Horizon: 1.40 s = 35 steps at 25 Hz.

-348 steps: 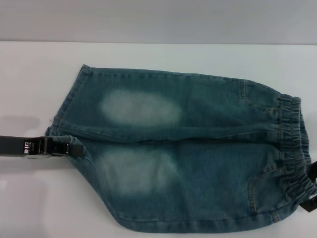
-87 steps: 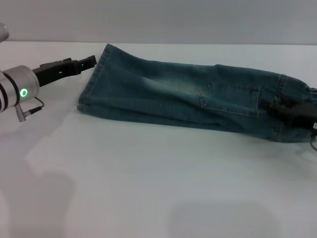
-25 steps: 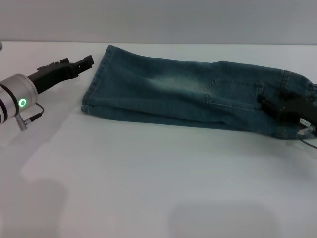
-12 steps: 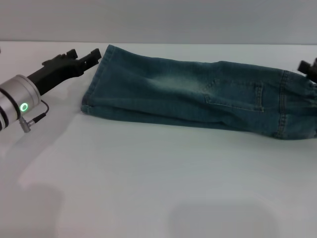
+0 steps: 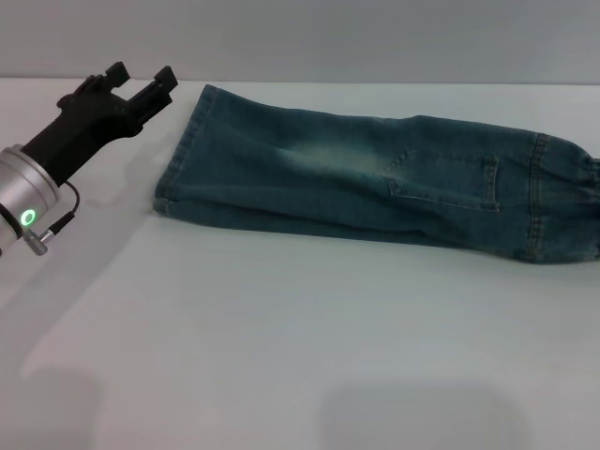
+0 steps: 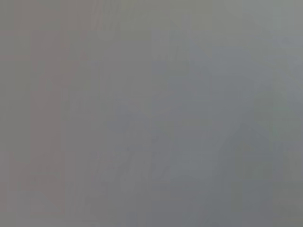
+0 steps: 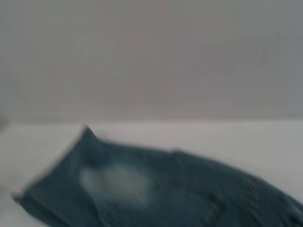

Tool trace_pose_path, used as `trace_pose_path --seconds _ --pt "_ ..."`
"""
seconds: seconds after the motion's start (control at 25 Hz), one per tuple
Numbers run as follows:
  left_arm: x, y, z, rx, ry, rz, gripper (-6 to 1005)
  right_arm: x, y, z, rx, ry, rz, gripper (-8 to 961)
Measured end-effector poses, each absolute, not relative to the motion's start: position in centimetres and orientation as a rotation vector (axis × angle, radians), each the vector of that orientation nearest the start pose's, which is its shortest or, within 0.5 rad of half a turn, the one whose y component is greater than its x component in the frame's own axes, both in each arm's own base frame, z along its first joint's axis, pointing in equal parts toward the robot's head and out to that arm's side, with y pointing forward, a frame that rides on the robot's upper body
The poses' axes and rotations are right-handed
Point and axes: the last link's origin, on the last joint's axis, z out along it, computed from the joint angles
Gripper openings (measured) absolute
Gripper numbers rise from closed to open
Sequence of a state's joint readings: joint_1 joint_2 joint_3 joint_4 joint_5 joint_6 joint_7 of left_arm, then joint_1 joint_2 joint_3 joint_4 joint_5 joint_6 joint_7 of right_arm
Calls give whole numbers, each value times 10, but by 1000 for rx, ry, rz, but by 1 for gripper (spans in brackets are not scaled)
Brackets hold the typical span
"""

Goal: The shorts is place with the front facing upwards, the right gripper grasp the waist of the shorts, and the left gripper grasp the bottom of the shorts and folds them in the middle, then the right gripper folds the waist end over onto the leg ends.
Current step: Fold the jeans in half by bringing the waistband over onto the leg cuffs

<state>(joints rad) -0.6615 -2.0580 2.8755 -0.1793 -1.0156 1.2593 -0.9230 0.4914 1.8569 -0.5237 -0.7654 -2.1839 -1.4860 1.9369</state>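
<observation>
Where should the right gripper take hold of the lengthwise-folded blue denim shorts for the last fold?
Grip the ruched waist at the robot's right end of the blue denim shorts, probably coming in from the right. That end lies flat and free; the leg ends lie opposite, beside the left gripper.

Place: plain lab-style test bench
Evidence: bare white table [image 5: 281,356], blank grey wall [image 5: 375,37] along 12 o'clock
</observation>
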Motion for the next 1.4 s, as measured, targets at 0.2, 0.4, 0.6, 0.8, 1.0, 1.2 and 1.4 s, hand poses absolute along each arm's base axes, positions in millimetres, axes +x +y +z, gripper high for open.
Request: trace_pose_path --seconds 0.2,0.4,0.6,0.8,1.0,1.2,1.4 --pt "-292 370 1 -1919 -720 -1000 817 337 352 137 -2280 1282 255 541" --pt "-294 363 -3 -1920 -700 -999 818 337 355 135 -2299 1311 133 541" --pt "-297 358 -4 -1916 -698 -996 818 338 357 137 -2289 1315 77 541" --pt "-299 352 -5 -1912 -707 -1015 817 344 358 133 -2270 1319 22 541" --pt "-299 347 -5 -1911 -704 -1034 817 350 357 122 -2254 1316 -29 541" --pt "-296 343 -5 -1925 -680 -1068 817 351 357 107 -2262 1294 -63 540" --pt "-294 340 -5 -1938 -653 -1078 816 350 361 99 -2269 1265 -67 540"
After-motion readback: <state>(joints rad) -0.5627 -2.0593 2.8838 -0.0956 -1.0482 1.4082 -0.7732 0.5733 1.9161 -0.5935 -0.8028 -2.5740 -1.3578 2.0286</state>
